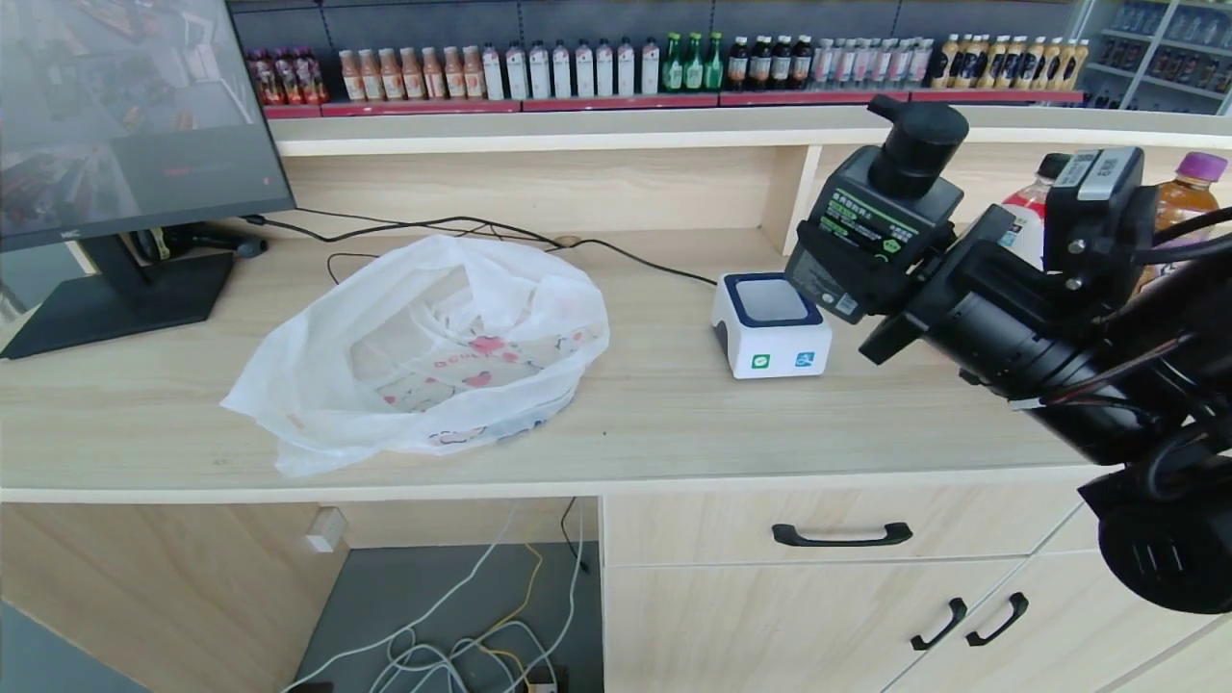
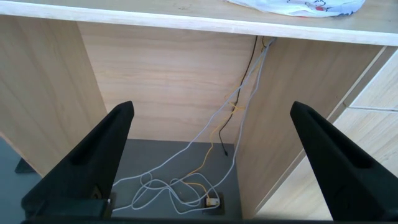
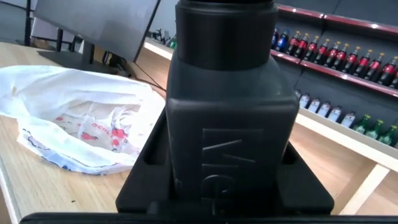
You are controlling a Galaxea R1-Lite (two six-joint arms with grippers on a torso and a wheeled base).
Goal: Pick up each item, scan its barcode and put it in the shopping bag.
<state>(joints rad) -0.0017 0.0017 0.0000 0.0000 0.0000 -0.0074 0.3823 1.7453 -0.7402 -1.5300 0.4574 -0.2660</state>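
The right gripper [image 1: 929, 284] is clamped around the lower body of a dark bottle [image 1: 871, 226], holding it tilted in the air at about 2 o'clock of the white scanner [image 1: 770, 325] on the table [image 1: 674, 423]. The left gripper [image 2: 211, 109] hangs above table height in front of the table edge, spread wide and empty. This looks like the scanning step: the next move likely calls for turning the bottle's barcode toward the scanner window, then carrying it toward 9 o'clock to the open shopping bag [image 1: 423, 351].

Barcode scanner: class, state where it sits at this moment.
In the head view the barcode scanner sits on the counter right of centre, between the shopping bag and the dark bottle held by the right tool.
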